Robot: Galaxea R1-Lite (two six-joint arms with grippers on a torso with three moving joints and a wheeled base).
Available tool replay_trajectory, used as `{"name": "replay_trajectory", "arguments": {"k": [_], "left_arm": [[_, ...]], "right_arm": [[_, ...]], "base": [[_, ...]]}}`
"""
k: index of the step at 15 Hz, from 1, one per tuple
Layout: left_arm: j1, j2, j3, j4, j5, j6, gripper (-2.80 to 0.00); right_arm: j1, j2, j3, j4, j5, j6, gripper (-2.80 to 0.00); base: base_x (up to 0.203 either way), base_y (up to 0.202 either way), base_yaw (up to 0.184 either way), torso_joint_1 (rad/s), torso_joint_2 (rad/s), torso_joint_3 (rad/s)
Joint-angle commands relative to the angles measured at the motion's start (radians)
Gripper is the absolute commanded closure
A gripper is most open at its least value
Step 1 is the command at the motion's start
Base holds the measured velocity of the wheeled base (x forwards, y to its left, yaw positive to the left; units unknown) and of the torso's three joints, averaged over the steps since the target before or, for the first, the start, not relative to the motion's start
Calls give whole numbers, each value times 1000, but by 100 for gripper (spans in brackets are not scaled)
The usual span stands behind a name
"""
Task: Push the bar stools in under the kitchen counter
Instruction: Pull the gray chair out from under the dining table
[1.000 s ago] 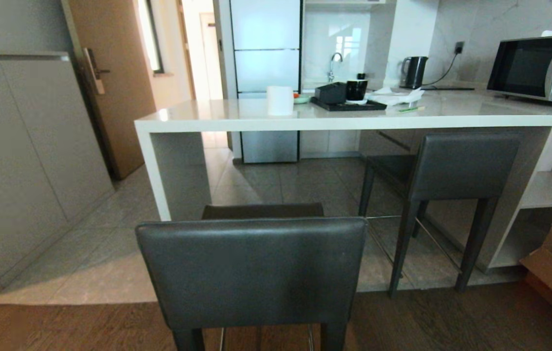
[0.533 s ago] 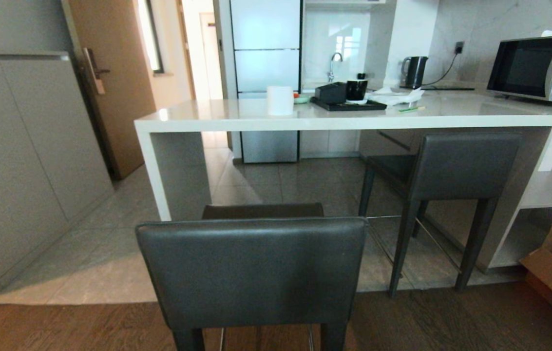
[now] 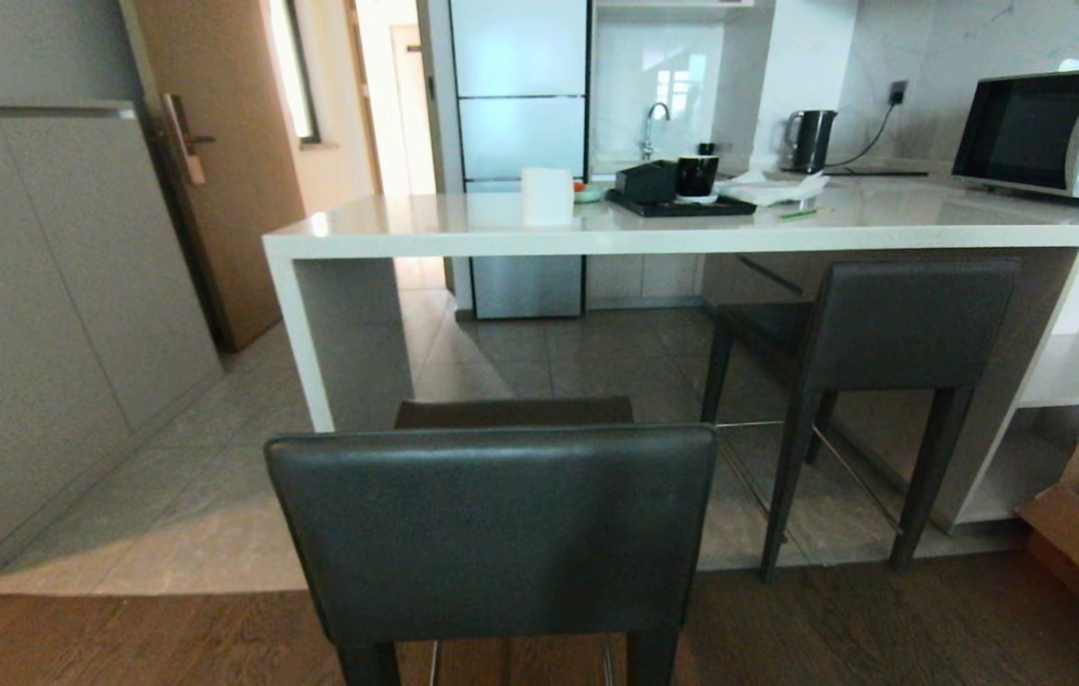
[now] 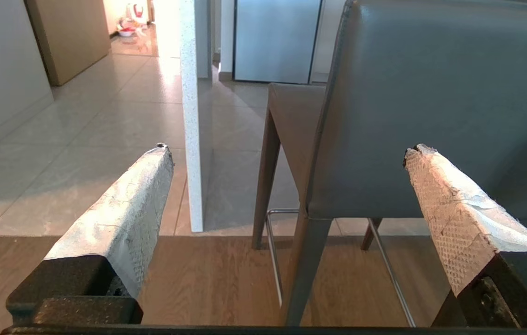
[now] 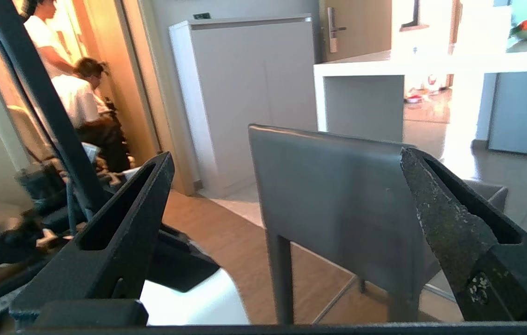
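Just dark-grey leather-backed bar stools [image 3: 491, 534]

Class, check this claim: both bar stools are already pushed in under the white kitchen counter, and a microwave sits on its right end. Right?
Not quite. Only the far stool is tucked under the kitchen counter; the near stool stands out on the floor, as the head view shows. The microwave does sit on its right end.
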State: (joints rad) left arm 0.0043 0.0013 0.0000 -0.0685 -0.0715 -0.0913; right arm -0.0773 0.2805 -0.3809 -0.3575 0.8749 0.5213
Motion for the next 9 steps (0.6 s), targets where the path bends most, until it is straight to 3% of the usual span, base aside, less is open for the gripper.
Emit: {"name": "replay_trajectory", "arguments": {"k": [1, 9], "left_arm": [[0, 0, 9, -2, -1, -1, -280], [0, 0, 9, -2, -1, -1, -280]], "right_arm": [[1, 28, -7, -3, 4, 0, -280], [7, 21, -4, -2, -5, -25, -280]], "base": [[0, 0, 0, 0, 0, 0], [0, 0, 0, 0, 0, 0]]}}
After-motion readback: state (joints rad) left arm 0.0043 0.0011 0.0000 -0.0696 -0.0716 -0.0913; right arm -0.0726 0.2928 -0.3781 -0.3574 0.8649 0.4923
